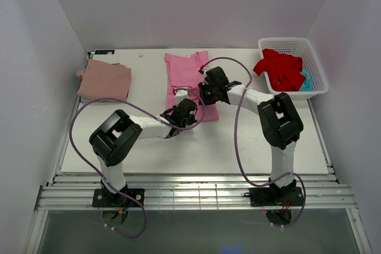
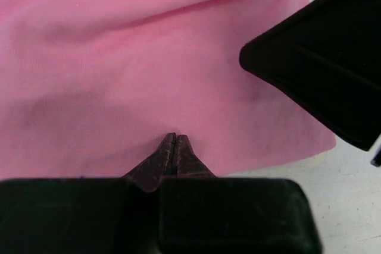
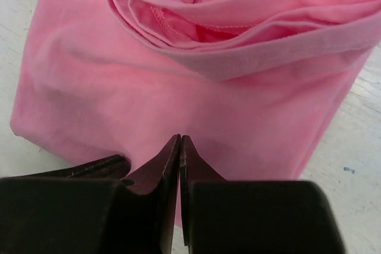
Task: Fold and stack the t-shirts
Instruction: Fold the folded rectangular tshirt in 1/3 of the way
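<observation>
from above, both arms are hiding from you the near hem of the pink t-shirt [image 1: 186,69]; the wrist views are cutting most of it off; the red t-shirt [image 1: 280,68] is covering most of the teal t-shirt [image 1: 305,81]; the closed left gripper [image 2: 174,141] and right gripper [image 3: 180,144] are not showing you whether cloth is pinched

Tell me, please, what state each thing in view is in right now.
pink t-shirt, folded lengthwise, lying flat
dusty rose t-shirt, folded, far left
red t-shirt, crumpled in basket
teal t-shirt, crumpled, mostly hidden by the red
basket, upright, holding two shirts
left tool, shut above pink t-shirt, close to its near edge
right tool, shut above the same t-shirt, in from that edge
</observation>
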Robot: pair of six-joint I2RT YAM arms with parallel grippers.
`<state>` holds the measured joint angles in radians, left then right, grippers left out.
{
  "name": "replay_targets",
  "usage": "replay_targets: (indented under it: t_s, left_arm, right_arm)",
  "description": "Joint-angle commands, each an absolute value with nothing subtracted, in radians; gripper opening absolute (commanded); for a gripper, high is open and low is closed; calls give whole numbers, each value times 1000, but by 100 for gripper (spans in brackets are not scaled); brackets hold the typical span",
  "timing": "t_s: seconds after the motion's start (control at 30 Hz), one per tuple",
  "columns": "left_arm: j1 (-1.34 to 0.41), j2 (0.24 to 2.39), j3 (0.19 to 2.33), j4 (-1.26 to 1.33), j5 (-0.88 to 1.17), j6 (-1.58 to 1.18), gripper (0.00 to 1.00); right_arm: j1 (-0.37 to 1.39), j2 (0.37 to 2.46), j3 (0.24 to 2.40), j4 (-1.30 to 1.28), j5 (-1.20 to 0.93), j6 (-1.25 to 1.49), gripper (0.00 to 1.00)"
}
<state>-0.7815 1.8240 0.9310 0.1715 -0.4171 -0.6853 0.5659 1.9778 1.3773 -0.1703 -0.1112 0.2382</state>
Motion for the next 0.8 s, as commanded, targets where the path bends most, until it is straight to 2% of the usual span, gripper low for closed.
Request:
replay_targets:
  t_s: [0.0,0.77]
  left_arm:
    - [-778,1828,951,219,-420,-703,0]
    - [-896,1832,683,232,-440,-877,0]
  right_arm:
    - [568,1993,1451,-114,-178,252,8]
    - [563,2226,1696,-126,-150,242,8]
